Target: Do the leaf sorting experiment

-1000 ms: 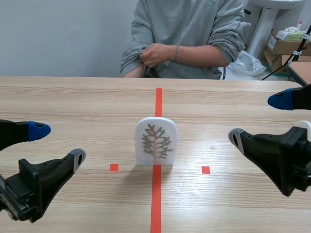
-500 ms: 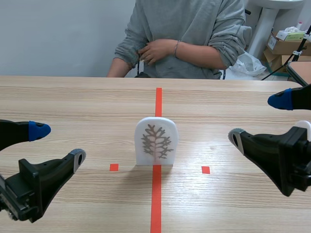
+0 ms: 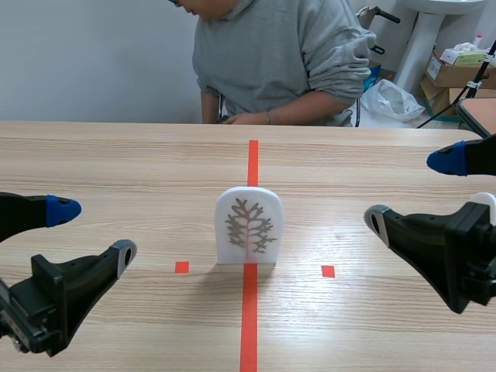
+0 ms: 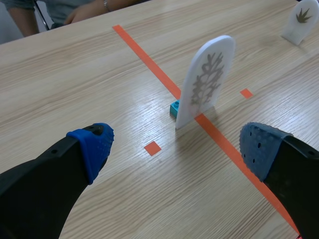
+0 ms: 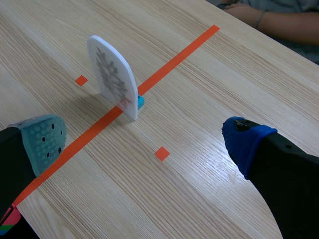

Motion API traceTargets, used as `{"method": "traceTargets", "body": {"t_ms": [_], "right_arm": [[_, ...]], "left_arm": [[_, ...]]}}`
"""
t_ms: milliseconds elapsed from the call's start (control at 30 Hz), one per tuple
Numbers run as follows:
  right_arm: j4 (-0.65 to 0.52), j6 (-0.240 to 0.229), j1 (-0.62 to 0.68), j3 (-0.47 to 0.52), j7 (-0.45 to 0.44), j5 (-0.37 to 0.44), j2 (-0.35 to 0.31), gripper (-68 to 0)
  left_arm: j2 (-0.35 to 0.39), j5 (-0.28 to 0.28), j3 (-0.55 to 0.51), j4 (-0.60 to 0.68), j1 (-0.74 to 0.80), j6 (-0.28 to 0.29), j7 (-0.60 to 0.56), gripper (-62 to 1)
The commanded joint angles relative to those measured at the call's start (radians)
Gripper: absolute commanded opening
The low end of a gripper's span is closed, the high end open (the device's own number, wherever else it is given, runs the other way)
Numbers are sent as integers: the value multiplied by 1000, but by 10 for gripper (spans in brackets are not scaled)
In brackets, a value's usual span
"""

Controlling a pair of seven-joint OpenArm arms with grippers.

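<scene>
Wood surface (image 3: 116, 155) has a white tree card (image 3: 249, 225); a blue block (image 4: 174, 108) seems to hold it up. My left end effector (image 3: 93, 229) and right end effector (image 3: 411, 190) hang wide open, empty.

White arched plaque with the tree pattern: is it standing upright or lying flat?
Upright. The white arched plaque stands on its bottom edge on the wooden table, a small blue block at its base.

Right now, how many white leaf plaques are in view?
2. The branching-leaf plaque stands upright on the orange-red centre line. The second plaque shows best in the left wrist view, farther off past the first. Others may sit out of frame.
</scene>
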State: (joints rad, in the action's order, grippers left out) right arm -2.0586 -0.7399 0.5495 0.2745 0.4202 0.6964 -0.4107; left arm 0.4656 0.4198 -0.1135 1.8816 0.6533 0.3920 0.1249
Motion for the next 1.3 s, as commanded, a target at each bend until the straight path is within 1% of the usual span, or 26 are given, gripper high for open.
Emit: {"method": "traceTargets", "body": {"t_ms": [0, 400, 467, 533, 633, 700, 800, 900, 1100, 1267], "right_arm": [[5, -6, -1, 5, -18, 7, -16, -22], [5, -6, -1, 5, -18, 7, -16, -22], [5, -6, -1, 5, -18, 7, -16, -22], [5, -6, -1, 5, -18, 7, -16, -22], [5, -6, -1, 5, -18, 7, -16, -22], [5, -6, -1, 5, -18, 7, -16, -22], [5, -6, -1, 5, -18, 7, -16, -22], [5, -6, -1, 5, -18, 7, -16, -22], [5, -6, -1, 5, -18, 7, -16, -22], [5, -6, -1, 5, -18, 7, -16, -22]], "left_arm": [[-19, 4, -5, 10, -13, -7, 10, -67], [-30, 3, -5, 7, -79, -8, 50, -67], [-28, 3, -3, -14, -106, -5, 60, -67], [-8, 4, 17, -56, -144, 1, 60, -67], [30, 6, 68, -139, -214, 26, 60, -67], [50, 6, 112, -194, -262, 33, 59, -67], [67, 6, 185, -274, -345, 58, 58, -67], [70, 6, 259, -350, -431, 79, 58, -67], [60, 2, 406, -499, -595, 80, 51, -67], [36, -6, 493, -615, -716, 94, 45, -67]]}}
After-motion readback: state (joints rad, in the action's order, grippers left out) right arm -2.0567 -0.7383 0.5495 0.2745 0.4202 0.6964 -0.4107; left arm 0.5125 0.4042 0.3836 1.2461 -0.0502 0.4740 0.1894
